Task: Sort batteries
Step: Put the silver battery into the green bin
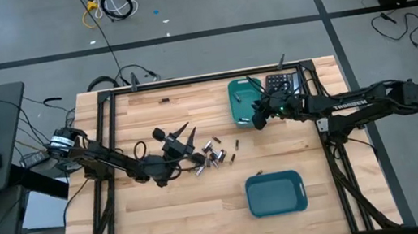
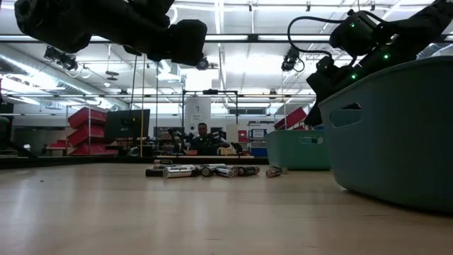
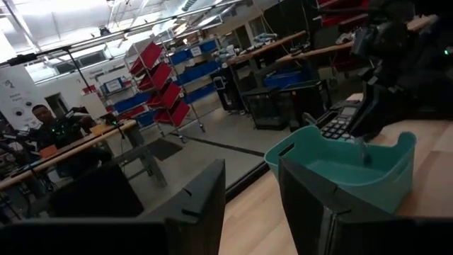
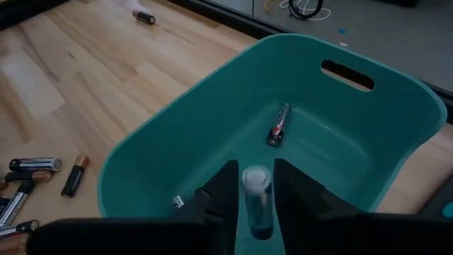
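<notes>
Over the far teal bin at about 1 o'clock on the surface, right gripper hangs with a silvery battery upright between its narrowly parted fingers; two more cells lie on the bin floor. Loose batteries sit clustered mid-surface, a second teal bin at 5 o'clock. Left gripper sits at 9 o'clock of the cluster, fingers apart, holding nothing.

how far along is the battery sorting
Early. Two batteries already lie in the far teal bin. The right gripper hangs over that bin with another cell between its fingers. The pile remains on the table; the near bin looks empty.
</notes>
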